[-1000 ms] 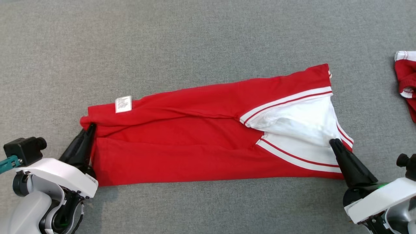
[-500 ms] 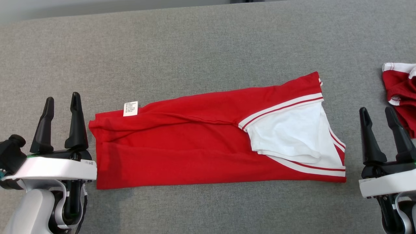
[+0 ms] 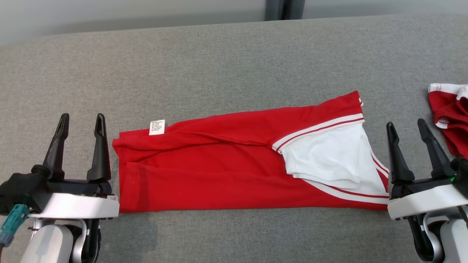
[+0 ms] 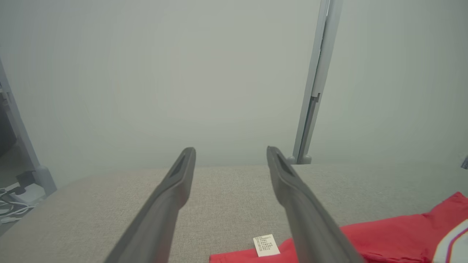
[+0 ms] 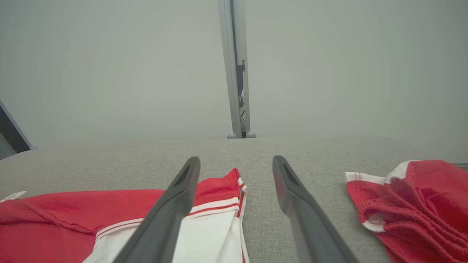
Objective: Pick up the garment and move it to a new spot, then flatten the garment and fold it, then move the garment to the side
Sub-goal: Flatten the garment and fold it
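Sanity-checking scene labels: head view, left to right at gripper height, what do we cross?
left gripper → folded red garment lying flat, white-striped end on its right → right gripper → second red garment, bunched at the right edge.

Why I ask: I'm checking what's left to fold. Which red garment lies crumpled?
The red garment at the far right, beside the right gripper; it is bunched, while the long garment in the middle lies flat.
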Available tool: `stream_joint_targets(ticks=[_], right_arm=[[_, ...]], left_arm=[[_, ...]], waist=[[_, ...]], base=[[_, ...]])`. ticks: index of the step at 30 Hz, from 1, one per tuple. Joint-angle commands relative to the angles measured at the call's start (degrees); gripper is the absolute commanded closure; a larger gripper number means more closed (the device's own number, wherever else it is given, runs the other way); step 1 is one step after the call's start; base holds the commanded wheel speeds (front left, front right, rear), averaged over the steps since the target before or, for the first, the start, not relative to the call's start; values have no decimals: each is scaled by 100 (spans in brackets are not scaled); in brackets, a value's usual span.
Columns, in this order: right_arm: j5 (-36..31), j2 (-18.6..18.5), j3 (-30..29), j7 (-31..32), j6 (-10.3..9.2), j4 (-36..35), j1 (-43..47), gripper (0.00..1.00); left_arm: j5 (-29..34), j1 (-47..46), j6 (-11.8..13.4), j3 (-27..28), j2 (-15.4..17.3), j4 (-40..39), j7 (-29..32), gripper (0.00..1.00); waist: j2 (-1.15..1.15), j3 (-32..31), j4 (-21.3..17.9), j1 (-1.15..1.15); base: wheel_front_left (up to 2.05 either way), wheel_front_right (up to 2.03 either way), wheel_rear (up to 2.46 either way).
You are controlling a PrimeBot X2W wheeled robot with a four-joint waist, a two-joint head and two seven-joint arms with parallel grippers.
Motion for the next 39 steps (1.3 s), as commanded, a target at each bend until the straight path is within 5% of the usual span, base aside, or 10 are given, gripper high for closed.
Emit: stream_joint_targets(ticks=[1,21,34,35,37,39], right_arm=[[-18,-4,-12,-71,-2,126,7,0],[102,-243,233,-20,-2,1422,-358,0],[420,-207,745,-9,-3,3355,-973,0],[456,-214,795,8,-3,3449,-991,28],[600,-218,958,30,-3,3643,-1019,100],[699,-265,1030,-37,-11,3698,-1072,100]], left_arm=[[103,58,-101,54,-39,22,1,0],[639,-116,-745,369,-455,370,0,0],[846,-371,-1035,559,-686,566,0,0],[857,-377,-1058,578,-705,572,0,0],[908,-381,-1087,640,-743,580,0,0],[954,-392,-1115,685,-753,576,0,0]], waist=[[0,-20,49,0],[0,-42,292,0],[0,174,462,0],[0,182,462,0],[0,210,445,0],[0,232,423,0]], base=[[0,0,0],[0,0,0],[0,0,0],[0,0,0],[0,0,0],[0,0,0]])
